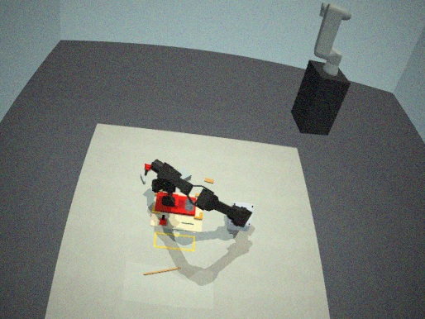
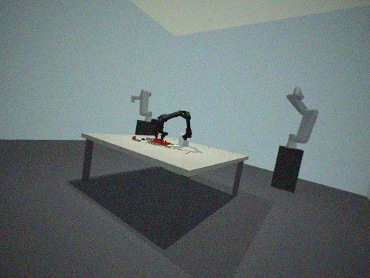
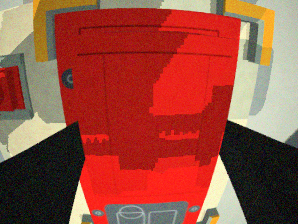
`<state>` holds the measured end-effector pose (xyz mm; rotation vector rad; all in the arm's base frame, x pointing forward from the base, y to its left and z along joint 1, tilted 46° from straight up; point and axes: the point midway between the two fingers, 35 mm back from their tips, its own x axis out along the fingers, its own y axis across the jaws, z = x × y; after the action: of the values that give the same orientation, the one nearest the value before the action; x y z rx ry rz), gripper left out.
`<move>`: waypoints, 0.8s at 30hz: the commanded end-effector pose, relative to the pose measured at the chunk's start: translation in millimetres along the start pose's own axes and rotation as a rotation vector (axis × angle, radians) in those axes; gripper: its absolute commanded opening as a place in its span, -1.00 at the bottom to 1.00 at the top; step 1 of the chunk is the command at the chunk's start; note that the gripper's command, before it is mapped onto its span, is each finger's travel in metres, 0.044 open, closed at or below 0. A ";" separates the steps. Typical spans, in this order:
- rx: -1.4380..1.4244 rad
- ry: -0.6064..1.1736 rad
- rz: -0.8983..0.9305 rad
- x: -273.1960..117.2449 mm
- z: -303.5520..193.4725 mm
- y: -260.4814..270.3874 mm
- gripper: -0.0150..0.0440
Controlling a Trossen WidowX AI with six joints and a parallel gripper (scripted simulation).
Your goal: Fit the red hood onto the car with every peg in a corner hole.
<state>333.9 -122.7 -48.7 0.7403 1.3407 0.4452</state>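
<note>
With the red hood between them, fingers wide apart.
</note>
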 end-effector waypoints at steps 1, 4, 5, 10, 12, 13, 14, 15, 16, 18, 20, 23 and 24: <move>0.000 0.000 0.000 0.0 0.0 0.0 0.31; 0.000 0.000 0.000 0.0 0.0 0.0 0.58; 0.000 0.000 0.000 0.0 0.0 0.0 0.67; 0.000 0.000 0.000 0.0 0.0 0.0 1.00; 0.000 -0.001 -0.001 -6.4 0.6 -0.4 1.00; 0.000 -0.001 -0.001 -12.5 1.0 -0.7 1.00; 0.000 -0.002 -0.002 -21.0 1.4 -1.1 1.00; 0.000 -0.003 -0.002 -30.3 1.6 -1.3 1.00; 0.001 -0.004 -0.002 -40.6 1.5 -1.5 1.00; 0.001 -0.005 -0.002 -63.0 0.2 -1.1 1.00; 0.001 -0.006 -0.001 -71.8 -0.7 -0.7 1.00; 0.001 -0.006 -0.001 -71.8 -0.7 -0.7 1.00; 0.001 -0.006 -0.001 -71.8 -0.7 -0.7 1.00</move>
<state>320.2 -175.6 2.5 0.7446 1.3159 0.4253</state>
